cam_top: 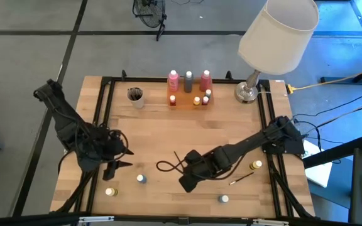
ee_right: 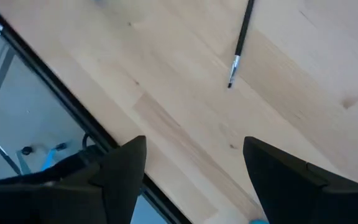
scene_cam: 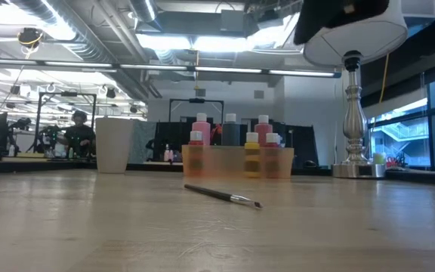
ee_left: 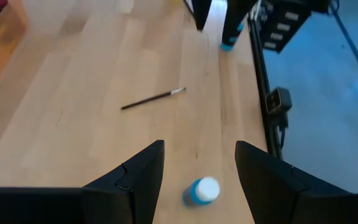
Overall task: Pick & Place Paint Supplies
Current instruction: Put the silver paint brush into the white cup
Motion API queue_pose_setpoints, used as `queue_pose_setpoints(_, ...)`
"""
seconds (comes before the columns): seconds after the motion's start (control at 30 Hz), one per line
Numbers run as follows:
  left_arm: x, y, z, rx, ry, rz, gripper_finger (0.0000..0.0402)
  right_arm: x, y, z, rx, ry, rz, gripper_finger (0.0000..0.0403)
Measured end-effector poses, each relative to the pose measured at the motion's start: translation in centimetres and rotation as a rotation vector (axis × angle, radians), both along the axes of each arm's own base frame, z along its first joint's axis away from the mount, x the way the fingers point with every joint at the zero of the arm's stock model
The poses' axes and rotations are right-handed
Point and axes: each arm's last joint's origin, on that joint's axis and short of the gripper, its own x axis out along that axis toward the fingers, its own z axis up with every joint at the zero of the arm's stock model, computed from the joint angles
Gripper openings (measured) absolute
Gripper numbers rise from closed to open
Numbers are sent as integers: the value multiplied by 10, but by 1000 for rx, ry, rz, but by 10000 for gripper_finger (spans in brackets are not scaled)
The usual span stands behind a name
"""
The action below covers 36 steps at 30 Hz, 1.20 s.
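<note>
The paint supplies are split between the far edge and the near half of the tabletop (cam_top: 181, 132), a pale slatted-wood surface inside a thin black frame. From above, two pink bottles (cam_top: 173, 80) and a grey bottle (cam_top: 189, 81), all tall, round and white-capped, stand in a row on the flat orange tray (cam_top: 182, 102) with small pots in front of them; a beige cup (cam_top: 136, 96) stands to their left and a metal-footed lamp (cam_top: 250, 88) with a wide white shade to their right. Loose round pots lie near the front: a blue pot (cam_top: 141, 179), a white-lidded yellow pot (cam_top: 110, 192), another blue one (cam_top: 223, 199) and a white-topped yellow one (cam_top: 256, 165) by the right rail. A thin dark brush (cam_top: 242, 178) lies near the right arm. The left gripper (cam_top: 113, 165) hovers near the left rail, the right gripper (cam_top: 186, 182) over the middle front; bare wood stays wide between them and the tray. The low view shows the brush (scene_cam: 223, 196) flat on smooth grain, its bristle tip dark, with the tray translucent behind it. In the left wrist view the matte black jaws stand apart, with the glossy white-lidded blue pot (ee_left: 202, 190) between them, and open wood runs to the brush (ee_left: 153, 98). In the right wrist view the jaws stand apart and empty above the tabletop's edge, the brush (ee_right: 240, 45) well beyond them.
</note>
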Motion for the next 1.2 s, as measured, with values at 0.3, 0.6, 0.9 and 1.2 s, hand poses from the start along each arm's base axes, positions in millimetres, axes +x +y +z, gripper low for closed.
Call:
queue_pose_setpoints(0.3, 15, -19, -7, -3, -46, 39, 194, 5, 2, -28, 14, 141, -93, 272)
queue_pose_setpoints(0.6, 28, -34, -20, -33, -6, 47, 194, 16, -2, -59, -30, 211, -101, 273)
queue_pose_setpoints(0.9, 27, -37, -21, -90, 39, 6, 194, 32, -6, -78, -22, 175, -54, 272)
queue_pose_setpoints(1.2, 17, -42, -18, -75, 13, -21, 194, 42, -4, -113, -37, 226, -8, 251)
